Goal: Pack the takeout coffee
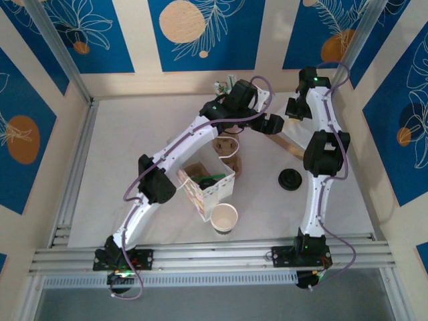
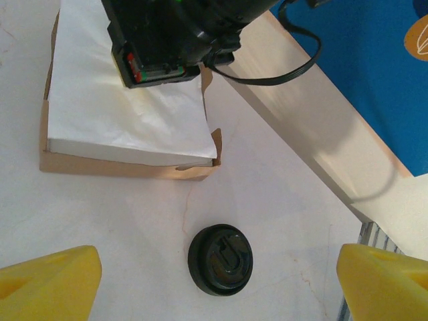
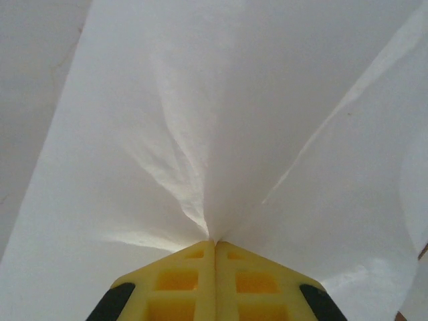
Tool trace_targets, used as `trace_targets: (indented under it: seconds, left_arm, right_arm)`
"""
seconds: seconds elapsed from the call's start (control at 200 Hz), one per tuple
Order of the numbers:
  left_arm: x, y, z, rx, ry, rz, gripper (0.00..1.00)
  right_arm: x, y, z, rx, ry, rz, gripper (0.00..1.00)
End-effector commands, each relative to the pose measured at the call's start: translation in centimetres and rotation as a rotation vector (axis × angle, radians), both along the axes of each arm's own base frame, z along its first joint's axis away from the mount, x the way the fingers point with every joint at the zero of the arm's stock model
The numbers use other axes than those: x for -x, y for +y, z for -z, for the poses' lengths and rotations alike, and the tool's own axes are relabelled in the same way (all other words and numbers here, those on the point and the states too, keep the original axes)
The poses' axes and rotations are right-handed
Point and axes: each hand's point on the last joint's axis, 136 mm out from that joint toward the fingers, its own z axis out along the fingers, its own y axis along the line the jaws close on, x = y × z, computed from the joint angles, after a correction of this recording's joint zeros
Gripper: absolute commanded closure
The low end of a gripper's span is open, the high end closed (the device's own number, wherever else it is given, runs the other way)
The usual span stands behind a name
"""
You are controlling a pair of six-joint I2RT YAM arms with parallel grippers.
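The right tool (image 3: 214, 244) is closest. Its 2 yellow fingers (image 3: 180, 274) are pressed together, and they pinch a sheet of white paper (image 3: 221, 120) that bunches into folds at the tips. From the left wrist, that sheet is the top of a paper stack (image 2: 120, 114) in a flat brown tray (image 2: 120, 164) on the tabletop (image 2: 100, 214).

The left tool (image 2: 217, 284) hangs above the tabletop. Its 2 yellow fingertips (image 2: 50, 281) are far apart and hold nothing. Under it a round black lid (image 2: 219, 259) lies alone, near the tray but not touching it.

From above, the takeout coffee (image 1: 208, 182) sits inside the carrier box (image 1: 215, 195) near the middle of the tabletop. Just its black top peeks out, and the cup part is hidden. An open-topped white cup (image 1: 224, 216) stands just beside the box, on the side closer to the arm bases.
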Motion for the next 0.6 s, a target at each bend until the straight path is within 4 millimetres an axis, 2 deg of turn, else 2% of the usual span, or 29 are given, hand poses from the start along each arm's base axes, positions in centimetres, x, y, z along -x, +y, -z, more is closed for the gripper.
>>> trace_targets:
  seconds: [0.0,0.18,0.35,0.595]
  left_arm:
    - [0.4,-0.1,-3.0,0.062,-0.033,0.011,0.09]
    - [0.4,-0.1,-3.0,0.062,-0.031,0.009,0.09]
    - [0.3,0.1,-3.2,0.059,-0.036,0.004,0.08]
    - [-0.4,1.2,-5.9,0.141,-0.012,-0.004,0.05]
  right_arm:
    - [0.5,0.2,-0.8,-0.035,-0.012,0.01,1.0]
    - [0.7,0.3,-1.5,-0.046,-0.026,0.01,1.0]
    - [0.9,0.7,-3.2,-0.099,-0.08,0.015,1.0]
    - [1.6,1.8,-6.8,-0.199,-0.203,0.008,1.0]
